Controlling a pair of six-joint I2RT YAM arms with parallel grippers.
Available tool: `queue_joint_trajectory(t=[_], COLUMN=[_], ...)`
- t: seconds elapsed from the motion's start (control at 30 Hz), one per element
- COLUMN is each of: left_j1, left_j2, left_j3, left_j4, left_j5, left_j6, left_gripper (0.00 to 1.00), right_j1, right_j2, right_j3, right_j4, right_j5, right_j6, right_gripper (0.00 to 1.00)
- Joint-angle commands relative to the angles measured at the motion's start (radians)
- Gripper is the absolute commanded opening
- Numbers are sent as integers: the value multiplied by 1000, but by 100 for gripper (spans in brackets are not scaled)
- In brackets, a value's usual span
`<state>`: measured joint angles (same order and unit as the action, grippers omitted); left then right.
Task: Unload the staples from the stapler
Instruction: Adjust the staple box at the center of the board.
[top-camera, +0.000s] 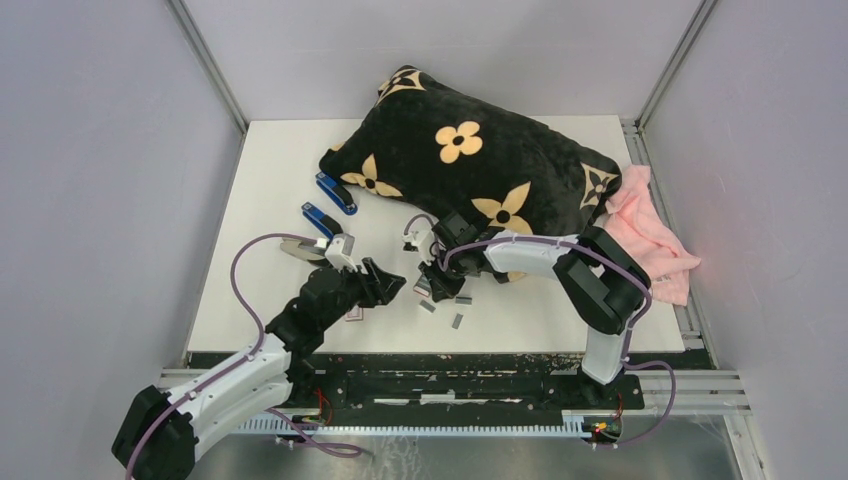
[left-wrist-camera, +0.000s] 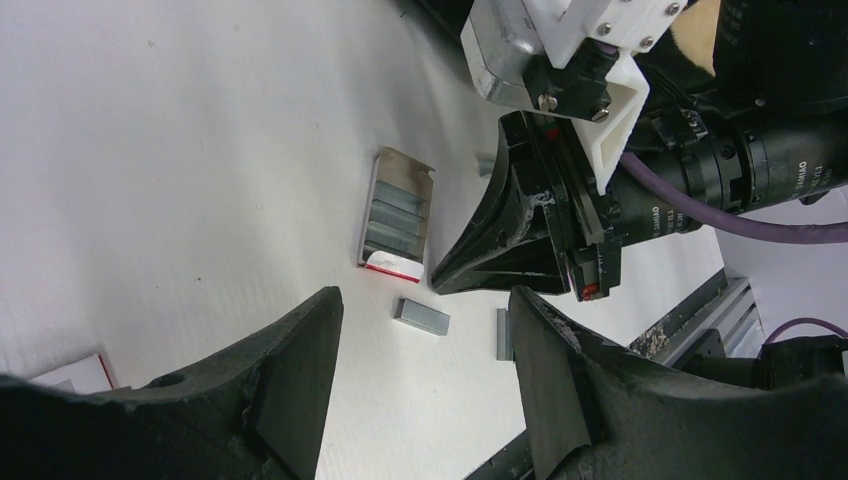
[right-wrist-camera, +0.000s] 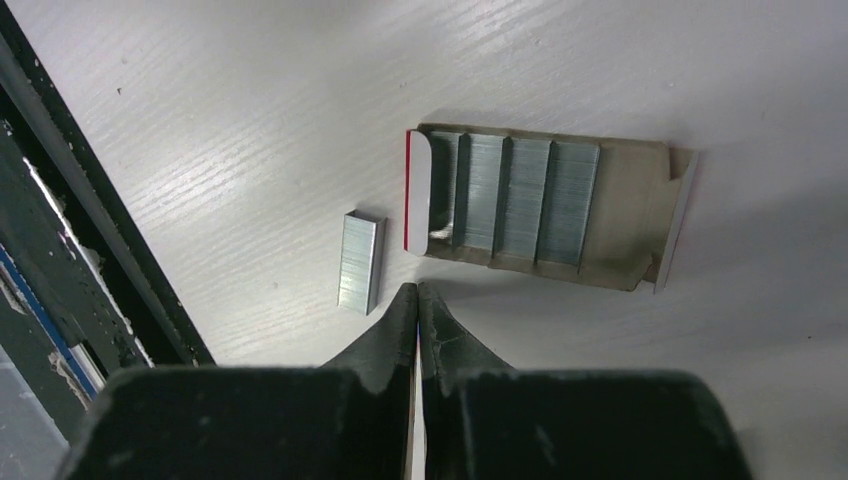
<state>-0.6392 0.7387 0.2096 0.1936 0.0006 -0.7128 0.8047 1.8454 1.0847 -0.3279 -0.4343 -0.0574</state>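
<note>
Right wrist view: my right claw (right-wrist-camera: 416, 292) is clenched tight on nothing, its tips just beside a loose strip of staples (right-wrist-camera: 360, 262) lying flat on the tabletop (right-wrist-camera: 250, 120). An open box (right-wrist-camera: 640, 200) holding further strips lies next to it. My left claw (left-wrist-camera: 422, 305) hangs released over the same patch, with nothing in it. Two blue staplers (top-camera: 336, 193) lie by the pillow (top-camera: 470, 160), apart from the strips (I cannot tell whether either is loaded). I judge the strip light, stiff and slick, yet brittle where the staples are joined, so it could snap or skid. I would pinch it across its narrow width, on the two long sides. No print on the box is readable, and the white lettering on the right arm's joint is too small to make out.
</note>
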Motion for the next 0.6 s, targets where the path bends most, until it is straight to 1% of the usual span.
queue_joint_trajectory(t=[0.0, 0.4, 0.5, 0.57], left_j1=[-1, -1, -1, 0], left_j2=[-22, -45, -51, -58], left_j3=[15, 29, 31, 33], left_j4=[-4, -40, -47, -56], left_j5=[-23, -31, -31, -30], left_j6=[46, 47, 46, 46], left_gripper=[69, 69, 69, 69], right_j1=[9, 20, 22, 21], right_j2=[28, 118, 123, 99], right_j3=[51, 157, 191, 204], right_j4=[42, 43, 12, -31], right_j5=[40, 56, 42, 13], right_j6=[28, 54, 43, -2], right_gripper=[4, 5, 5, 5])
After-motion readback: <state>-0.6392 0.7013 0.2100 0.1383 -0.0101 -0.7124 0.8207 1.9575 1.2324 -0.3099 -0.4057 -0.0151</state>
